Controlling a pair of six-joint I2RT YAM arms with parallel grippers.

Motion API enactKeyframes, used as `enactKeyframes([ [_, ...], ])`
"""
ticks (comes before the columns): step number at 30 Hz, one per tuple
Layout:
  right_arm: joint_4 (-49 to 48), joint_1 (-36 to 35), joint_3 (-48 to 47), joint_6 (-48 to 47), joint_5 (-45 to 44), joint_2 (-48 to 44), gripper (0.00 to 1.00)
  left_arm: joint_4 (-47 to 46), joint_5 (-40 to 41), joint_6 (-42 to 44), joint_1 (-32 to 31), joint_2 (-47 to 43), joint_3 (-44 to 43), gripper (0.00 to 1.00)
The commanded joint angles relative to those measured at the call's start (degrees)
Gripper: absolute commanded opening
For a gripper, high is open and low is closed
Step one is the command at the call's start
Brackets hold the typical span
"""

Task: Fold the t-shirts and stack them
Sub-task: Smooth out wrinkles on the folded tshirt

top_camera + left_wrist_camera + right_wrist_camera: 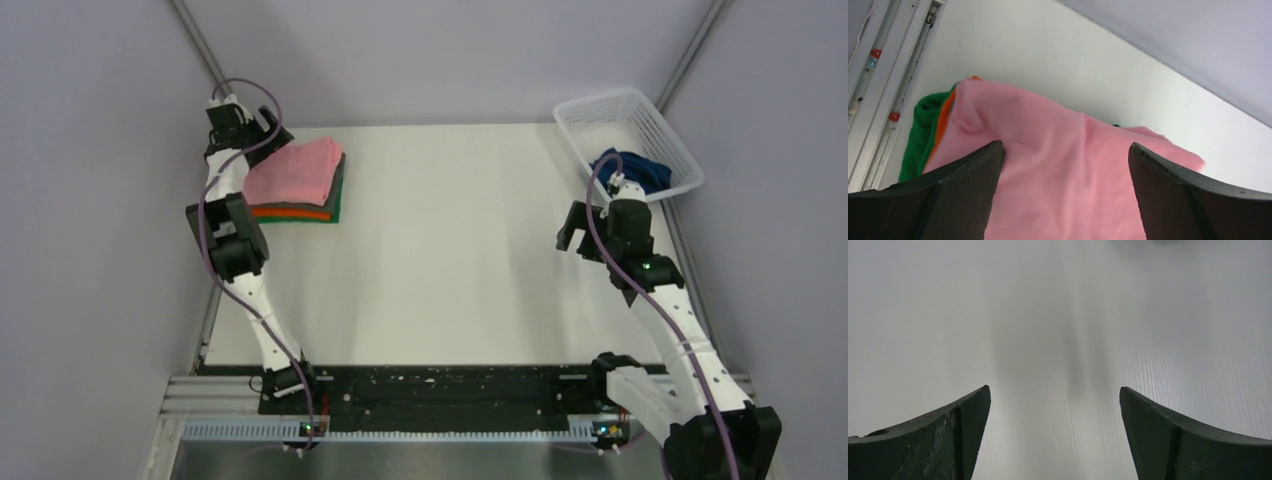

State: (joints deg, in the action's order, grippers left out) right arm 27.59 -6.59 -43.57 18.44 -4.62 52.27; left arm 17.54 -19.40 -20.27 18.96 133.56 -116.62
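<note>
Left gripper point(1065, 146) hangs just above the pink t-shirt point(295, 170), with its jaws spread wide and nothing between them. This shirt lies folded on top of the stack at the far left of the table point(450, 260). Under it the edges of the orange t-shirt point(945, 112) and the green t-shirt point(918, 125) show on the side toward the table's left rail. I judge that the pink one is already placed, so this arm has no more work there.

What remains is the navy blue t-shirt point(640, 170), which lies crumpled in the near end of the white lattice basket point(610, 108) at the far right corner. The right gripper point(1054, 390) is also spread and empty, and its camera shows only bare table below it. The navy shirt is beyond this gripper and a little to its right, near but not touching. The left arm is well apart from it, on the other side of the table. The basket's long side runs from far-left to near-right, so the right arm probably must reach over the near wall and come down from above.
</note>
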Motion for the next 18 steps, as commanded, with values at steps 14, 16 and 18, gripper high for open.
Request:
enactKeyframes([
  [14, -0.87, 0.37, -0.72, -0.7, 0.81, -1.71, 0.99, -9.84, 3.99, -0.64, -13.63, -6.66, 0.51, 0.99],
  [16, -0.81, 0.33, -0.73, -0.74, 0.77, -1.74, 0.99, -9.4, 5.02, -0.41, -14.38, -4.67, -0.64, 0.99],
  [18, -0.82, 0.35, -0.81, -0.76, 0.73, -1.62, 0.99, -9.04, 4.7, -1.05, -14.71, -2.88, -1.25, 0.99],
])
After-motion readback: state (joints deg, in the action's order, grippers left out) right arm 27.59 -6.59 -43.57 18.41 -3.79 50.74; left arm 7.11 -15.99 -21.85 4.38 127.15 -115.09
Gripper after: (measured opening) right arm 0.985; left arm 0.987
